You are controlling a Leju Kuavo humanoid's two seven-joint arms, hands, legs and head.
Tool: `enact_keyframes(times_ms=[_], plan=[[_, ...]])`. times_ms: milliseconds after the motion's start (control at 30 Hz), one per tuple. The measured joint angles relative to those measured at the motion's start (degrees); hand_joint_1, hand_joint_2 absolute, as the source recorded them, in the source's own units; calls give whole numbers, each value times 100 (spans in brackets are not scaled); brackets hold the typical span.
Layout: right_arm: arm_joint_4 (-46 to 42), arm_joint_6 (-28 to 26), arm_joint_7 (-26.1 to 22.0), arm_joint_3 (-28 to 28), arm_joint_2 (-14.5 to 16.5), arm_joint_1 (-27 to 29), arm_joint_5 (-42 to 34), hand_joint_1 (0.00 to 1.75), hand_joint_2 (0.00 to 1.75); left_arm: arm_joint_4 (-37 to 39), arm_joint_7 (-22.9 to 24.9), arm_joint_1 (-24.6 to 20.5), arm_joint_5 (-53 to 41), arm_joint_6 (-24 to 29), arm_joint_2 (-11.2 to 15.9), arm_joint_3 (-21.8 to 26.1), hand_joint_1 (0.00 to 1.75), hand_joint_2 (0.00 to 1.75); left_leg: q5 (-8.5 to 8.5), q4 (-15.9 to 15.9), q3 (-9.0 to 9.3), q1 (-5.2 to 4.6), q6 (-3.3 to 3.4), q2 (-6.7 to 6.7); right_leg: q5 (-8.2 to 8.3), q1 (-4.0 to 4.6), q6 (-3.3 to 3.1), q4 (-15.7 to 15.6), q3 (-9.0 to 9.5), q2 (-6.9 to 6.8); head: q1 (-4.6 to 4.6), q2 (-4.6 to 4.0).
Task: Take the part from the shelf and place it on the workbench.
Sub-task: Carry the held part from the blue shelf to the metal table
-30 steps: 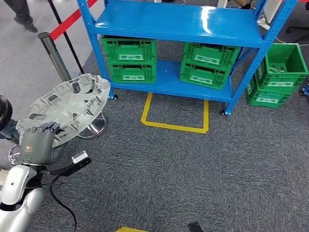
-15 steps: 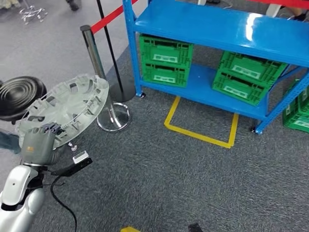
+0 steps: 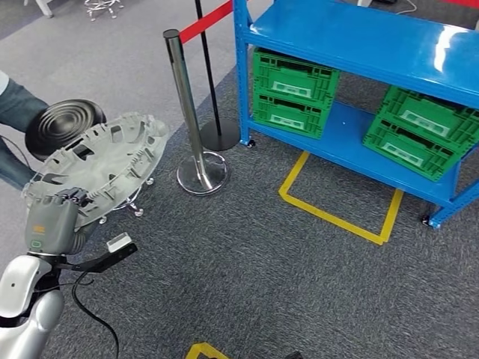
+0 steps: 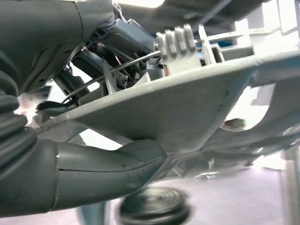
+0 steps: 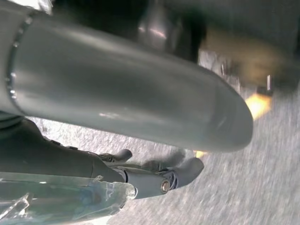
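Observation:
The part [image 3: 102,168] is a large round grey plastic cover with ribs and cut-outs. My left hand [image 3: 52,224] grips its near rim and holds it tilted above the carpet at the left of the head view. In the left wrist view the part's underside [image 4: 183,103] lies across my thumb [image 4: 106,168], with the darker fingers on its upper face. My right hand [image 5: 123,103] hangs over the grey carpet with nothing in it, its dark fingers [image 5: 152,176] stretched out.
A blue shelf [image 3: 361,41] stands at the upper right with green crates [image 3: 293,86] [image 3: 420,131] on its lower level. A steel post [image 3: 186,105] with a red belt [image 3: 206,21] stands beside it. Behind the part are a black stool [image 3: 62,127] and a person's leg [image 3: 14,105]. A yellow floor outline [image 3: 339,213] lies before the shelf.
The camera has swung to the left, so the shelf and post have slid right in the picture. My left hand keeps its hold on the part.

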Motion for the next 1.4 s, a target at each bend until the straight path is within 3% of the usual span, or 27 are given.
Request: enact_keyframes(times_ms=[33, 100, 200, 233, 267, 300, 333, 400, 467, 533, 567, 633, 700, 767, 800, 833, 900, 967, 1067, 1133, 1200, 1267, 1300, 1333, 1400], plan=[[2, 1, 1, 1, 1, -10, 1, 0, 0, -1, 0, -2, 0, -1, 5, 3, 175, 175, 13, -44, 24, 24, 2, -88, -25, 10, 14, -25, 28, -67, 5, 0], [3, 0, 1, 1, -5, -34, -1, 0, 0, -5, 1, 6, -1, -2, 15, 8, 175, 175, 38, -145, 88, 91, 20, -267, -159, 21, -3, 136, -15, 60, 5, 0], [2, 1, 2, 1, -30, -78, -2, 0, 0, -5, 4, 10, -1, -5, 15, 4, 175, 175, 61, -186, 114, 165, 40, -519, -613, 46, -35, 1183, -523, 476, 20, 0], [2, 1, 4, 1, -43, -87, -2, 0, 0, -4, 4, 12, -3, -5, 10, 3, 175, 175, 65, -181, 112, 183, 37, -608, -697, 48, -8, 1485, -692, 518, 26, 0], [2, 1, 7, 0, -54, -93, -2, 0, 0, -4, 4, 15, -4, -6, 7, 2, 175, 175, 71, -171, 112, 208, 27, -705, -677, 41, 37, 1602, -777, 531, 26, 0], [1, 1, 8, -1, -62, -103, -2, 0, 0, -4, 4, 19, -5, -7, 4, 2, 175, 175, 75, -154, 112, 243, 5, -800, -547, 22, 95, 1485, -744, 534, 26, 0], [1, 2, 9, -1, -67, -115, -2, 0, 0, -4, 4, 22, -4, -8, 2, 2, 175, 175, 75, -125, 109, 285, -26, -894, -350, -18, 166, 1174, -602, 562, 27, 0], [1, 7, 9, 1, -67, -141, -2, 0, 0, -6, 4, 13, 0, -8, 11, 11, 175, 175, 44, 8, 64, 347, -121, -1070, -55, -143, 305, 427, -212, 802, 40, 0], [2, 12, 11, 1, -68, -168, -2, 0, 0, -15, 5, 2, 3, -4, 27, 28, 175, 175, 23, 134, -4, 368, -194, -1212, -22, -201, 273, 131, -6, 973, 49, 0], [1, 13, 14, 0, -73, -193, -1, 0, 0, -21, 7, 17, 9, -3, 56, 47, 175, 175, 50, 153, -41, 391, -235, -1335, -30, -177, 136, 159, 25, 864, 50, 0], [-1, 12, 16, -1, -75, -203, -1, 0, 0, -22, 7, 32, 13, -3, 74, 56, 175, 175, 36, 177, -59, 390, -254, -1298, -18, -171, 94, 162, 34, 798, 49, 0], [-5, 11, 13, -1, -75, -213, 3, 0, 0, -22, 7, 46, 18, -3, 98, 67, 175, 175, -171, 507, -214, 378, -294, -1009, 1, -167, 24, 149, 50, 663, 11, 0], [-9, 10, 11, -1, -79, -206, 7, 0, 0, -21, 7, 49, 21, -3, 100, 69, 175, 175, -537, 1234, -531, 379, -323, -694, -2, -140, -16, 142, 56, 522, -26, 0], [-11, 10, 13, -1, -90, -199, 13, 0, 0, -21, 6, 52, 24, -3, 96, 69, 175, 175, -701, 1726, -726, 398, -323, -616, -16, -124, -32, 142, 57, 364, -31, 0], [-14, 10, 13, -1, -96, -202, 15, 0, 0, -21, 6, 53, 25, -3, 97, 70, 175, 175, -645, 1686, -678, 404, -312, -608, -24, -119, -35, 142, 59, 286, -32, 0], [-17, 10, 13, -1, -100, -208, 16, 0, 0, -22, 6, 54, 28, -3, 98, 74, 175, 175, -518, 1447, -524, 403, -295, -580, -35, -116, -31, 141, 65, 212, -32, 0], [-21, 10, 13, 0, -102, -216, 16, 0, 0, -23, 7, 48, 32, -3, 103, 84, 175, 175, -298, 752, -96, 352, -261, -344, -68, -96, 3, 141, 91, 84, -35, -1], [-22, 10, 12, 0, -102, -218, 16, 0, 0, -26, 7, 44, 39, -2, 105, 95, 175, 175, -272, 360, 131, 285, -228, -157, -108, -63, 55, 120, 129, -23, -34, -1], [-23, 18, 15, 1, -101, -230, 14, 0, 0, -31, 7, 75, 54, 0, 125, 132, 175, 175, -301, 276, 168, 266, -150, -326, -169, -58, 139, 63, 218, -163, -30, -1], [-22, 31, 15, 3, -100, -238, 14, 0, 0, -43, 7, 94, 64, 3, 136, 162, 175, 175, -309, 241, 221, 296, -74, -463, -338, -71, 179, 307, 136, 38, -13, -1], [-22, 39, 16, 4, -100, -226, 14, 0, 0, -51, 9, 96, 72, 6, 135, 172, 175, 175, -330, 235, 249, 309, -8, -598, -657, -73, 183, 1031, -232, 337, 12, 0], [-22, 40, 21, 3, -102, -206, 13, 0, 0, -51, 11, 113, 76, 6, 128, 173, 175, 175, -344, 236, 263, 302, 21, -770, -817, -62, 182, 1649, -616, 432, 22, 0], [-22, 44, 23, 3, -103, -202, 13, 0, 0, -51, 11, 128, 82, 6, 125, 175, 175, 175, -347, 238, 272, 300, 24, -860, -734, -57, 176, 1671, -679, 443, 24, 0], [-23, 52, 25, 2, -105, -203, 12, 0, 0, -51, 11, 144, 88, 6, 125, 176, 175, 175, -350, 239, 285, 301, 22, -951, -538, -56, 164, 1455, -624, 468, 24, -1], [-23, 73, 26, 3, -106, -213, 12, 0, 0, -52, 11, 160, 99, 8, 127, 180, 175, 175, -360, 253, 303, 304, -3, -1125, -91, -74, 137, 678, -314, 680, 23, -1]])
